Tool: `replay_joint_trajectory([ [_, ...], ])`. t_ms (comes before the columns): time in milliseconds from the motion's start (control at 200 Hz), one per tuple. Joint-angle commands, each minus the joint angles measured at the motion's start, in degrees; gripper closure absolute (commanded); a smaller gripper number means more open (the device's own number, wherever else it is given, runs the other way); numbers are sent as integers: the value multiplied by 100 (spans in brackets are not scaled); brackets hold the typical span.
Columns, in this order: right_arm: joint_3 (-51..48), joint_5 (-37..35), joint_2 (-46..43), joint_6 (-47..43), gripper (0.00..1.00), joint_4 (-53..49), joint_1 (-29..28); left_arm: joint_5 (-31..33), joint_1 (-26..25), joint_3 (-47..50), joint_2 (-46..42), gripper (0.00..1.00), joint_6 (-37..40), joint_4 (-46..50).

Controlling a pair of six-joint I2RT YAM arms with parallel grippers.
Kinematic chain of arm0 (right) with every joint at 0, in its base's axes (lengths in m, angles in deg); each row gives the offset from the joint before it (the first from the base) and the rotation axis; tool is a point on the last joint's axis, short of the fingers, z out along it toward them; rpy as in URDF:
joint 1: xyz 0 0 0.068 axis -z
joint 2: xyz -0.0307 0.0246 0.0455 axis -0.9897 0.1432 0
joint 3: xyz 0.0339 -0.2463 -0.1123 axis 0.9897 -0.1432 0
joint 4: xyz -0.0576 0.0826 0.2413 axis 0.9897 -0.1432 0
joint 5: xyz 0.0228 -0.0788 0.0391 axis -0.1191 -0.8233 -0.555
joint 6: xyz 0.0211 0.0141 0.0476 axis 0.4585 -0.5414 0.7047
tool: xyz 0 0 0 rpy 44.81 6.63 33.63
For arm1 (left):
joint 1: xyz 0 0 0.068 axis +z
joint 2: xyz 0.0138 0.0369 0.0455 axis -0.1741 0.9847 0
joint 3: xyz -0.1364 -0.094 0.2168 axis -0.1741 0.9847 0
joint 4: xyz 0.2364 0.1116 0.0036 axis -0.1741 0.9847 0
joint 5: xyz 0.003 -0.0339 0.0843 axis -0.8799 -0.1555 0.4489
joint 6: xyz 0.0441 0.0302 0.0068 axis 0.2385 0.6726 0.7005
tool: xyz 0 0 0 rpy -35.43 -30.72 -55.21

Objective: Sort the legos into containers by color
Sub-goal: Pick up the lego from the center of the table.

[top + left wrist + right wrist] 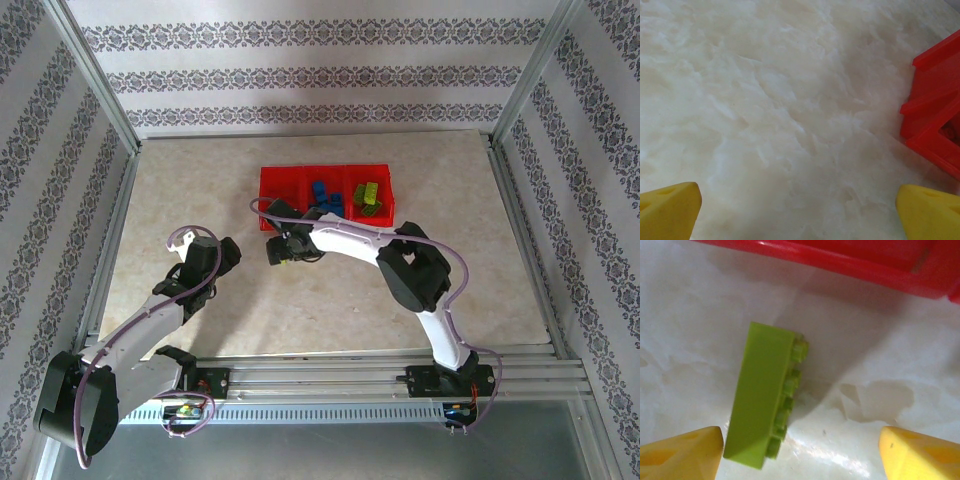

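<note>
A yellow-green lego lies on its side on the table, studs facing right, just in front of the containers' red wall. My right gripper stands open around it: the brick is close to the left fingertip and far from the right one. From above, the right gripper is at the front left corner of the containers. Blue legos lie in the middle bin and green legos in the right bin. My left gripper is open over bare table.
A corner of the red containers shows at the right of the left wrist view, beyond my left gripper. Metal frame rails border the marble-patterned table on the left, right and front. Purple cables loop off both arms.
</note>
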Motion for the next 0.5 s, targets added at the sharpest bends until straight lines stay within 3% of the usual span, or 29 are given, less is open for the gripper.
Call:
replay_joint_trajectory([
  [0,380,66,264,-127,22,-154,-54,-35,113,60,17,0,-141,-159],
  [350,957,114,685,-342,41,-329,-51,-45,116,69,46,0,-163,-180],
  [495,997,88,738,-397,43,-338,-54,-67,123,74,56,0,-167,-205],
])
